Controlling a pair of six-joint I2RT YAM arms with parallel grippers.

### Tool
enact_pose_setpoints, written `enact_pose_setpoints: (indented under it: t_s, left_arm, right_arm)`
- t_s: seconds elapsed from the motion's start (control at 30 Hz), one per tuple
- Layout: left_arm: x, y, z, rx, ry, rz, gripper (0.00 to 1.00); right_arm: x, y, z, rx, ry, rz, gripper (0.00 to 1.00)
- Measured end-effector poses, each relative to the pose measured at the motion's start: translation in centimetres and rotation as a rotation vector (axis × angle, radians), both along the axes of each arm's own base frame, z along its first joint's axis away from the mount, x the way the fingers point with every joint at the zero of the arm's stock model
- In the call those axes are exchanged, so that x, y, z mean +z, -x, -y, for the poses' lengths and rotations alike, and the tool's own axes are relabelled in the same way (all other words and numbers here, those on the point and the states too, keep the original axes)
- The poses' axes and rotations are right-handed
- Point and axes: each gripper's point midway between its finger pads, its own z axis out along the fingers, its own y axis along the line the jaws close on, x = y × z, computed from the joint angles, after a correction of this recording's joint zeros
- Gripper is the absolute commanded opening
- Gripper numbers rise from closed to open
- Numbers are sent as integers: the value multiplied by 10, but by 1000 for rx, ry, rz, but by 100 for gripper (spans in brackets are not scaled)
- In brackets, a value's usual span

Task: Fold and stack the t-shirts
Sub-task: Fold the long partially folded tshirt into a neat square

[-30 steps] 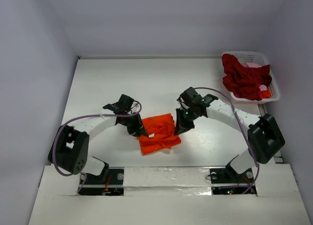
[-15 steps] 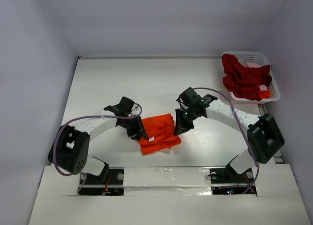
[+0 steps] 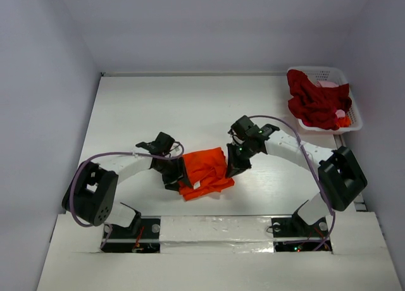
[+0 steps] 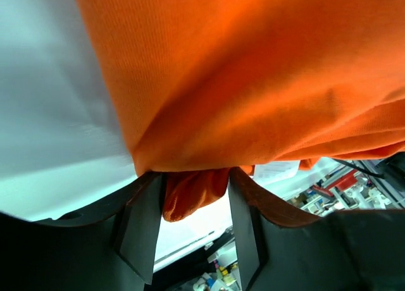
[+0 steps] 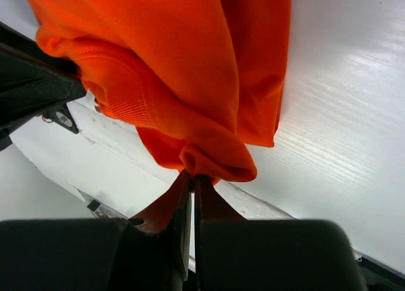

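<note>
White lattice plastic basket [image 3: 329, 70], upper right, holds the crumpled crimson t-shirt [image 3: 316, 102] and pink cloth [image 3: 329, 84]. Lower centre on the bench [image 3: 158, 107], the fine-knit orange-red t-shirt [image 3: 204, 169] lies folded. The right hand [image 3: 231, 168] pinches its edge; the left hand [image 3: 179, 176] is spread around a fold.

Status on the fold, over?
Left gripper jaws apart around orange t-shirt edge. Right gripper shut on opposite edge. Crimson t-shirt in basket. Nothing blocking.

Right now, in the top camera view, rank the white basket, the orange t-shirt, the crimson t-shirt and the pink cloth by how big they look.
1. white basket
2. crimson t-shirt and orange t-shirt: too alike to rank, both bunched
3. pink cloth: only a sliver shows
</note>
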Motion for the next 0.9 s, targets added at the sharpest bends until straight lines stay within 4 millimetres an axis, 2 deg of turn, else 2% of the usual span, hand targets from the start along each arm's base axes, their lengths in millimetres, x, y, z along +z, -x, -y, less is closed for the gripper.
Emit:
enact_pose_setpoints:
  t_s: [0.03, 0.17, 0.23, 0.27, 0.3, 0.37, 0.4, 0.43, 0.47, 0.5, 0.57, 0.63, 0.77, 0.8, 0.87, 0.9]
  left_arm:
    - [-1, 1, -1, -1, -3, -2, 46]
    - [-2, 5, -1, -12, -6, -7, 47]
    - [-4, 8, -1, -19, -10, -12, 51]
    - [-4, 10, -1, -23, -13, -14, 52]
    - [-4, 12, -2, -25, -14, -15, 53]
    - [-3, 15, -3, -28, -17, -12, 57]
    - [-2, 15, -4, -26, -21, -8, 60]
    - [0, 15, -5, -23, -22, -2, 74]
    - [2, 15, -5, -19, -20, 10, 95]
    - [5, 14, -6, -20, -19, 24, 99]
    - [12, 13, -8, 2, -23, 48, 99]
    - [22, 9, -10, 17, -35, 77, 99]
    - [56, -14, -8, 50, -39, 186, 99]
    - [67, -22, -6, 60, -33, 228, 99]
    - [88, -37, -3, 79, -16, 302, 86]
    - [95, -43, -1, 85, -8, 333, 76]
  right_arm:
    - [-2, 1, 1, 0, 5, -4, 0]
    - [-10, 4, 4, -2, 23, -12, 0]
    - [-13, 5, 6, -3, 32, -17, 9]
    - [-14, 5, 7, -3, 35, -18, 16]
    - [-15, 6, 7, -5, 37, -19, 29]
    - [-17, 6, 8, -7, 42, -20, 41]
    - [-17, 6, 9, -8, 46, -19, 54]
    - [-18, 6, 9, -13, 50, -19, 61]
    - [-18, 5, 10, -13, 54, -16, 76]
    - [-18, 5, 10, -15, 57, -16, 84]
    - [-19, 4, 11, -13, 62, -10, 89]
    - [-20, 3, 12, -18, 71, -3, 89]
    - [-13, -1, 20, -38, 106, 38, 77]
    - [-6, -3, 20, -44, 106, 56, 63]
    - [11, -10, 18, -50, 87, 106, 35]
    - [22, -15, 15, -55, 70, 134, 3]
